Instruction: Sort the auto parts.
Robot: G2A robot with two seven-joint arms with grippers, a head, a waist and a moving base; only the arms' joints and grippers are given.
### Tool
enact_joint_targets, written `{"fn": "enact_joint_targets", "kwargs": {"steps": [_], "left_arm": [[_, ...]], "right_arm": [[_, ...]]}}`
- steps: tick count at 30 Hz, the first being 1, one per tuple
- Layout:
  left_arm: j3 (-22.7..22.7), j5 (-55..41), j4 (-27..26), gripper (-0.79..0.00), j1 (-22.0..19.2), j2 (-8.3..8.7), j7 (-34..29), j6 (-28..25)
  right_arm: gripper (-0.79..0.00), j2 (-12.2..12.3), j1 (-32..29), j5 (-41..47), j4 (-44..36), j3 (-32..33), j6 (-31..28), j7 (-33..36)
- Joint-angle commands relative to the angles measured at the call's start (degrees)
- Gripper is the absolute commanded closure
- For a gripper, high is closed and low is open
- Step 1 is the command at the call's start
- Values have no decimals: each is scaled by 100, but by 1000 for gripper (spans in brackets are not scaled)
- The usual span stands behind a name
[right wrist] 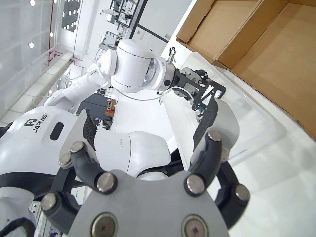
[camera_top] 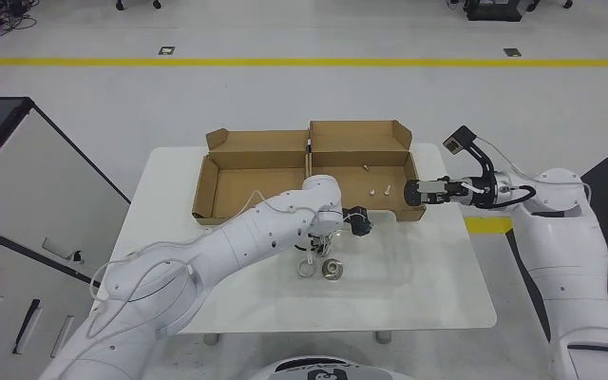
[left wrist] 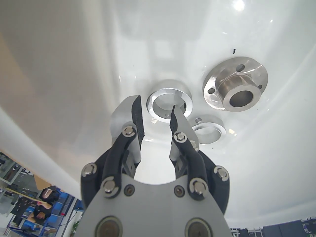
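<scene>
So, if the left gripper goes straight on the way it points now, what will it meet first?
Most likely the taller silver ring, which lies straight ahead of the open left gripper, one fingertip over its bore; then the table. Depth is unclear.

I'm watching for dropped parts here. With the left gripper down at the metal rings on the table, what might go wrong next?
1. The left gripper is open and seems to straddle one wall of the ring; such a thin, smooth hold may slip or tilt.
2. The second ring lies close beside one finger, and the flanged hub is near, so closing or lifting could knock them.
</scene>
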Motion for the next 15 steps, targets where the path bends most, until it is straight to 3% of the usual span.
{"fn": "enact_joint_targets", "kwargs": {"steps": [1, 15], "left_arm": [[-6, 0, 52, -296, 5, -26, -2, -19], [-81, 100, 246, -296, 36, -140, 8, -35]], "right_arm": [[-785, 0, 0, 4, 0, 0, 0, 0], [-785, 0, 0, 4, 0, 0, 0, 0]]}}
